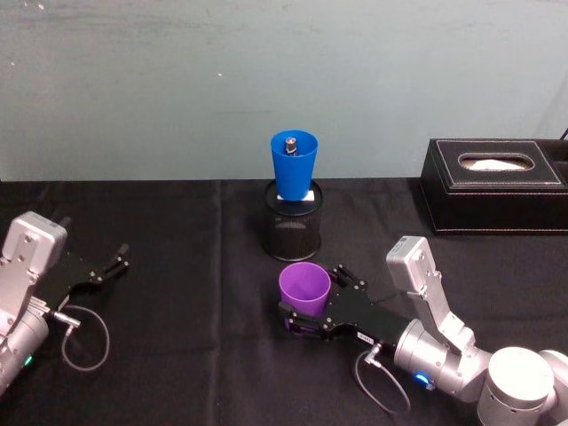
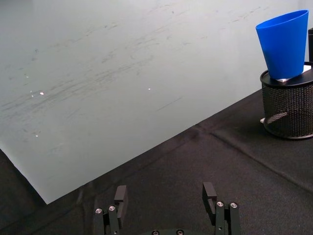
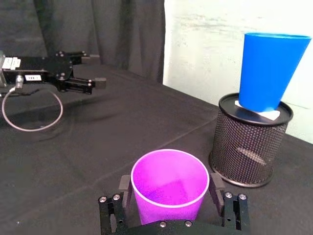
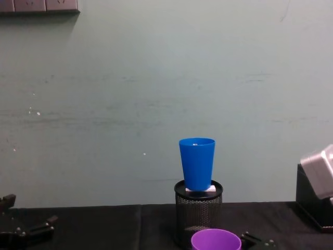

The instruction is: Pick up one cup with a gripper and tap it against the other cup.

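Low at the centre of the head view, the purple cup [image 1: 304, 286] sits upright, mouth up, between the jaws of the right gripper [image 1: 311, 300], which reaches in from the lower right. Its fingers [image 3: 124, 185] stand open on opposite sides of the cup, not clasping it. Whether the base touches the table [image 1: 177, 311] I cannot tell. Just above it, at centre frame, the blue cup [image 1: 294, 164] stands upright on a white card [image 3: 266, 114] atop the mesh holder [image 1: 294, 232], apart from the purple cup. At the left edge the left gripper [image 1: 111, 264] is low over the table, jaws spread, grasping nothing. A tissue box [image 1: 494, 185] sits upper right.
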Robot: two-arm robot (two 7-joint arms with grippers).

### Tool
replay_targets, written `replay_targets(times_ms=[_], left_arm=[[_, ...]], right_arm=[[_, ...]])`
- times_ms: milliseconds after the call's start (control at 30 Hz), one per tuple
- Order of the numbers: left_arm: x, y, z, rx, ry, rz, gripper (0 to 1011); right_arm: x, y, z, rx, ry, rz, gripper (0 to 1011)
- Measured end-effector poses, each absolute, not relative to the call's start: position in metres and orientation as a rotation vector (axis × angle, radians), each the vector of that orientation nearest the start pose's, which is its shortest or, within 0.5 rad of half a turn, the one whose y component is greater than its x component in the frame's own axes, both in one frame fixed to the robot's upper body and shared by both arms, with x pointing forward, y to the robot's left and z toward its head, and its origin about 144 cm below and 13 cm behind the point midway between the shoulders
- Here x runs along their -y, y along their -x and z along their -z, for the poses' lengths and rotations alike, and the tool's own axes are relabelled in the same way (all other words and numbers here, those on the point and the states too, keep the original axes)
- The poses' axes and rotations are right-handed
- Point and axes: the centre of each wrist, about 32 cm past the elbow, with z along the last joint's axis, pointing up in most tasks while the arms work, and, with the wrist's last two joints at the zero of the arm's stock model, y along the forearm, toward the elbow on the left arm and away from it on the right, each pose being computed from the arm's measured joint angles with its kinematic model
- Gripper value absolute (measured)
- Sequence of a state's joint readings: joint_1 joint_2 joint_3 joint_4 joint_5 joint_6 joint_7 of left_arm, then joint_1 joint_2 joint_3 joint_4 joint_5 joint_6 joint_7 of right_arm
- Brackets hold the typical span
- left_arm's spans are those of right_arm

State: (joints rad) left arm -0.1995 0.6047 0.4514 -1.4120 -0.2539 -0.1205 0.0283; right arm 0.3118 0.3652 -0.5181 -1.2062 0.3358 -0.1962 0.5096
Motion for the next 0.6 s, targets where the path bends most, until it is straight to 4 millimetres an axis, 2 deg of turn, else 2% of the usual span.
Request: replay_targets(times_ms=[600], left_arm=[[-0.3097, -0.4886, -1.1398, 0.285, -0.304, -1.248, 1000]], right_arm=[[0.2308, -0.5171, -1.099, 0.079, 0.073, 0.71, 1003]])
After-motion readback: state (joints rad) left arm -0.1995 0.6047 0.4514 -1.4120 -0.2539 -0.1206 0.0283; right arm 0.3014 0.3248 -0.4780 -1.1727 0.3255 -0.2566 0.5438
